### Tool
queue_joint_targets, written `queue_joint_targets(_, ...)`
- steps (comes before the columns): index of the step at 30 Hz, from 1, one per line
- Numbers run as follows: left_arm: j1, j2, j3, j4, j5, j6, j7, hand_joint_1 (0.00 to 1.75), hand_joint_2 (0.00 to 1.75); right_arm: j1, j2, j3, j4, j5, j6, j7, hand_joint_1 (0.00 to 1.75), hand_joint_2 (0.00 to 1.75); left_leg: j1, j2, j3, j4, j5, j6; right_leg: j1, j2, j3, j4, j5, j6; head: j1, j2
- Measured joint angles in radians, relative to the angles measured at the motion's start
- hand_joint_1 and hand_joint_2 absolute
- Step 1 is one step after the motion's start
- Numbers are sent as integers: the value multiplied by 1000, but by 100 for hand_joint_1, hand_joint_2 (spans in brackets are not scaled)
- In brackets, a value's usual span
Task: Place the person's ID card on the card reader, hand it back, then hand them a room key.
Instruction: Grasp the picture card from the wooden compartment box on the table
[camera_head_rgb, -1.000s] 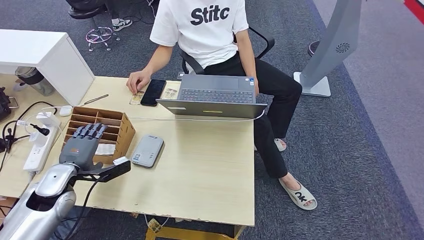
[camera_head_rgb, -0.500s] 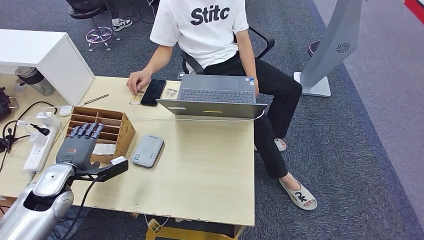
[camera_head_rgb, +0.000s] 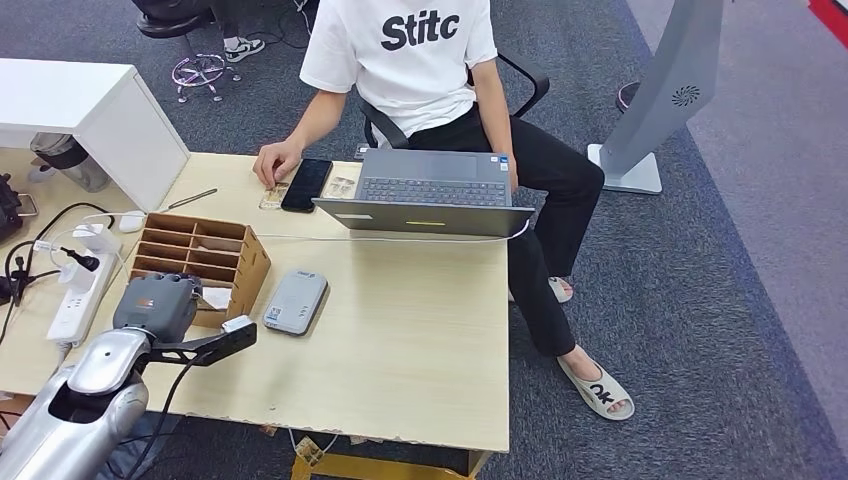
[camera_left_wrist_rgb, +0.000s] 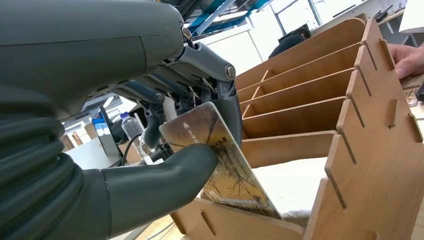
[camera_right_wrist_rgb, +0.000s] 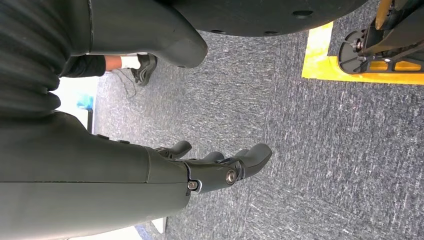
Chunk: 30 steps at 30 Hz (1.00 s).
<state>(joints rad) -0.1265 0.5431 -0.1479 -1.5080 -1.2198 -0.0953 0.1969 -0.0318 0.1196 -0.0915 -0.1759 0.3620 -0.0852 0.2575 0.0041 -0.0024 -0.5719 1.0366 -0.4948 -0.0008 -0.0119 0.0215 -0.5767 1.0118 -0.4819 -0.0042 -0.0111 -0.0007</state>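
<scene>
- Up close, in the left wrist view, the left hand pinches a room key card between its thick thumb and its darker fingers; the card's lower edge dips into the front slot of the wooden card organizer, on white cards lying there.
- The card's face is printed with a brownish tree picture; its small white mark is too tiny to read.
- From the head view, the left hand shows as a grey back, its fingers curled out of sight over the organizer's near end, so the card itself is hidden there.
- The right hand hangs above grey carpet, its fingers loosely apart and holding nothing.
- The grey card reader lies flat on the table just beside the organizer, toward the table's middle, with no card visible on its top.
- At the table's far edge the person's hand rests on small clear card sleeves beside a black phone; whether the ID card lies among them cannot be told.
- An open laptop stands at that far edge before the seated person, whose head is cut off by the frame.
- A white power strip with cables lies near the table's left edge.
</scene>
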Motion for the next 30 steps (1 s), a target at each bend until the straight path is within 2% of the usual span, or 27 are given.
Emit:
queue_joint_targets(12,0,0,-3,3,-1,-8,1,175,175,0,0,-6,0,7,0,0,0,175,0,0,0,0,0,0,0,0,0,0,0,0,0,0)
queue_joint_targets(18,0,-5,-9,4,-40,35,20,175,175,0,1,-8,0,15,0,-3,0,175,0,0,0,0,0,0,0,0,0,0,0,0,0,0)
queue_joint_targets(26,7,-42,-9,-7,-110,177,30,175,175,0,2,-15,0,31,0,-10,0,175,0,0,0,0,0,0,0,0,0,0,0,0,0,0)
queue_joint_targets(30,38,-76,12,-63,-116,335,1,175,175,1,3,-18,0,43,-1,-15,0,175,0,0,0,0,0,0,0,0,0,0,0,0,0,0)
